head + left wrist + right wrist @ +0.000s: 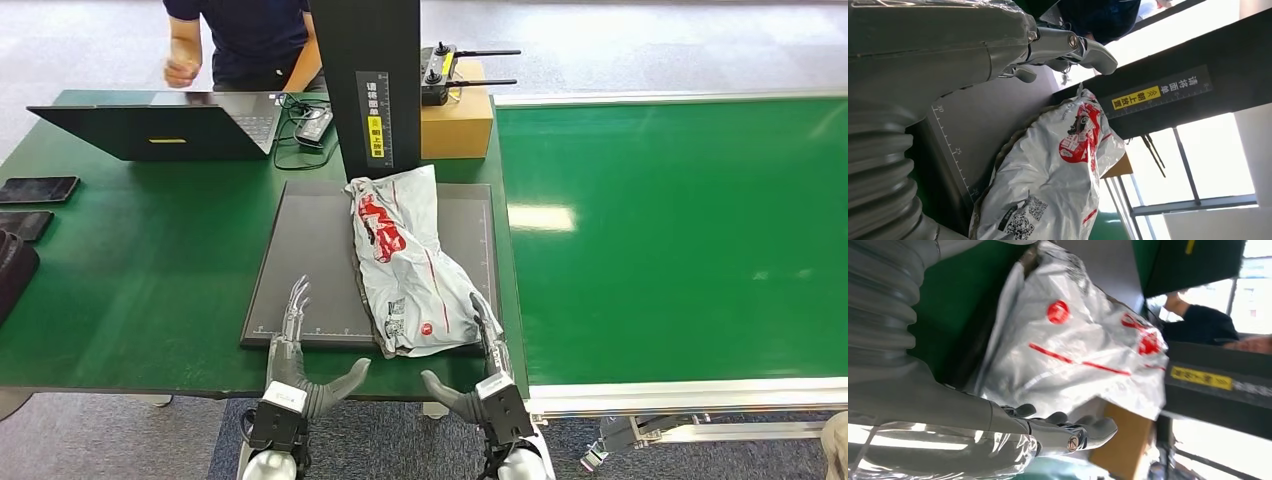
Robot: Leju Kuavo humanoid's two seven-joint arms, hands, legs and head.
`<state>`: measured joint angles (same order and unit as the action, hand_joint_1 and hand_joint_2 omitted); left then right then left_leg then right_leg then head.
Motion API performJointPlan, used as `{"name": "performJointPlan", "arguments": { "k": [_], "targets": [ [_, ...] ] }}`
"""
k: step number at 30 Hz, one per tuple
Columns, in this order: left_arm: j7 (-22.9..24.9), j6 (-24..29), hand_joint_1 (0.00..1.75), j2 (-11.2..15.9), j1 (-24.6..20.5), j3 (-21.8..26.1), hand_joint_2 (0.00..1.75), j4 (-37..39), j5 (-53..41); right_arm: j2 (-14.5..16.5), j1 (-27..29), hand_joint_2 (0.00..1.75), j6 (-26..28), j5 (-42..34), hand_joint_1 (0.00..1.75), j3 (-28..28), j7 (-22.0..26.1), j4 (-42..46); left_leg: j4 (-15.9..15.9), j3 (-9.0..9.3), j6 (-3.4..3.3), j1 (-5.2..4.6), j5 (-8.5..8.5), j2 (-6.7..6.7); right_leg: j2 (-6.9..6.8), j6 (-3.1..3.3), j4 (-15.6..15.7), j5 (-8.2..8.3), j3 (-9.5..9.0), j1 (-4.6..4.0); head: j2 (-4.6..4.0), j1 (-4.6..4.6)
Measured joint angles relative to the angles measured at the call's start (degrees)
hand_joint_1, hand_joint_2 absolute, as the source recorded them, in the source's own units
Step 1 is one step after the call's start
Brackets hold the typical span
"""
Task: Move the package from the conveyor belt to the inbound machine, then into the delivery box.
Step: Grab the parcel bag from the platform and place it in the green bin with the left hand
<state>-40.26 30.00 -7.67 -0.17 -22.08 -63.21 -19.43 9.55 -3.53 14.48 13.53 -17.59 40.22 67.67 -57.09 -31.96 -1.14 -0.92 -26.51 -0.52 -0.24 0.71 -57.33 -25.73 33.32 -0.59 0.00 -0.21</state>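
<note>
Both robot hands, left [300,352] and right [478,372], hung spread, empty, at six o'clock of the package [405,265] on the inbound machine [300,250]; lifting it toward the delivery box seemed next.

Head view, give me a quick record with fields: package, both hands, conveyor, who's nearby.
package: grey bag with red print, lying on the dark scanner plate
left hand: open, beside the package, not touching
right hand: open, at the package's near corner; contact unclear
conveyor belt: green
person: behind the laptop
</note>
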Motion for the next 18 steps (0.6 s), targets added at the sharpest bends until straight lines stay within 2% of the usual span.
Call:
{"name": "performJointPlan", "arguments": {
  "k": [8,13,17,18],
  "targets": [
    [0.0,-0.5,0.0,-0.01,-0.47,0.08,1.75,0.0,0.38,-1.08,2.88,1.75,3.52,-0.49,0.0,-2.34,0.0,10.95,0.0,0.0,0.0,0.0,0.0,0.0,0.0,0.0,0.0,0.0,0.01,0.0,0.0,0.0],
    [0.0,-0.65,0.0,-0.01,-0.83,0.3,1.75,0.0,0.21,-2.0,4.22,1.75,3.86,-0.31,0.0,-3.51,0.0,15.77,0.0,0.0,0.0,0.0,0.0,0.0,0.0,0.0,0.0,0.0,0.0,0.0,0.0,0.0],
    [0.0,-0.72,0.0,-0.01,-0.85,0.43,1.75,0.0,0.21,-2.47,4.64,0.0,3.74,-0.18,0.0,-3.63,-0.02,17.35,0.0,0.0,0.0,0.0,0.0,0.0,0.0,0.0,0.0,0.0,0.0,0.0,0.0,-0.01],
    [0.0,-0.82,0.0,-0.01,-0.85,0.43,1.75,0.0,0.22,-2.55,4.67,0.44,3.84,-0.13,0.0,-3.63,-0.02,17.49,0.0,0.0,0.0,0.0,0.0,0.0,0.0,0.0,0.0,0.0,0.0,0.0,0.0,-0.01]
  ]
}}
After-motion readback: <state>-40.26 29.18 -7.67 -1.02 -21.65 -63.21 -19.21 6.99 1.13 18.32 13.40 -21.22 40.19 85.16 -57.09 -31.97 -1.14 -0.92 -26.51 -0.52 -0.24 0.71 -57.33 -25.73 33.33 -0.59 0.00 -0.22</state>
